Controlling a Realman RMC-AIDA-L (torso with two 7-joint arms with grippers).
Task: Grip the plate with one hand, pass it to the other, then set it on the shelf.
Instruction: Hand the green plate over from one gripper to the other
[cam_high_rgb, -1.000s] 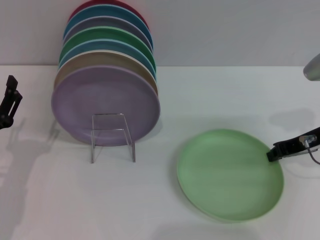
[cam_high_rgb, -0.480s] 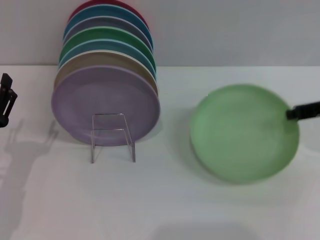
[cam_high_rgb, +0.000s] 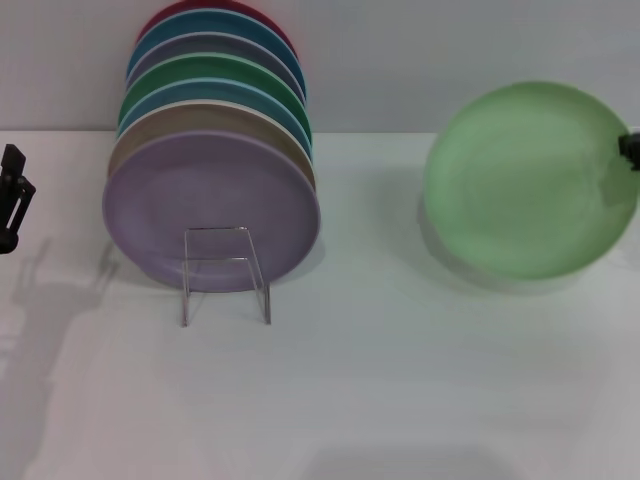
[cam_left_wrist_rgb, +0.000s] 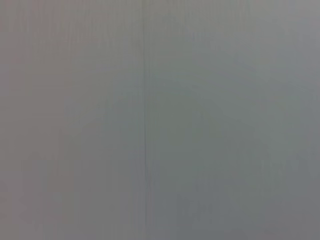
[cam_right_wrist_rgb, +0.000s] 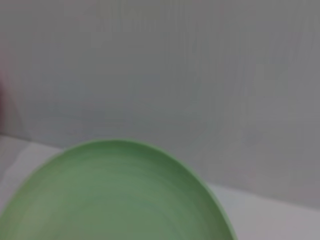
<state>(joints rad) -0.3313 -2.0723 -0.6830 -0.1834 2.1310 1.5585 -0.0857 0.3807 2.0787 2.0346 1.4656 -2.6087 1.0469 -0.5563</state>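
Mint-green and pretty much filling the right side of the head view, the plate (cam_high_rgb: 525, 180) is up off the white surface (cam_high_rgb: 400, 380), tilted so its face looks toward the camera. The right end effector (cam_high_rgb: 631, 152) is clamped on the plate's rim at the far right edge of the shot, and only a bit of black claw shows there, so the plate hangs out to the left of it. A soft shadow sits on the surface just under the plate.

Right wrist view shows the same plate (cam_right_wrist_rgb: 115, 195) close up, its curved rim against the grey wall, with none of that arm's own fingers visible.

Way over on the other side, well apart from the right end effector, is the metal wire shelf (cam_high_rgb: 226, 272). A lavender plate (cam_high_rgb: 210, 205) stands upright right behind its bent front stop, and behind that a row of other plates (cam_high_rgb: 215, 90) is stacked on edge: tan, blue, darker green, greyish purple, blue again, and a red one at the back.

The left end effector (cam_high_rgb: 12, 200) is at the far left edge of the head view, raised above the surface, beyond the shelf from the right end effector. It isn't holding anything, and its claws are open. Left wrist view is just flat grey, nothing to make out.
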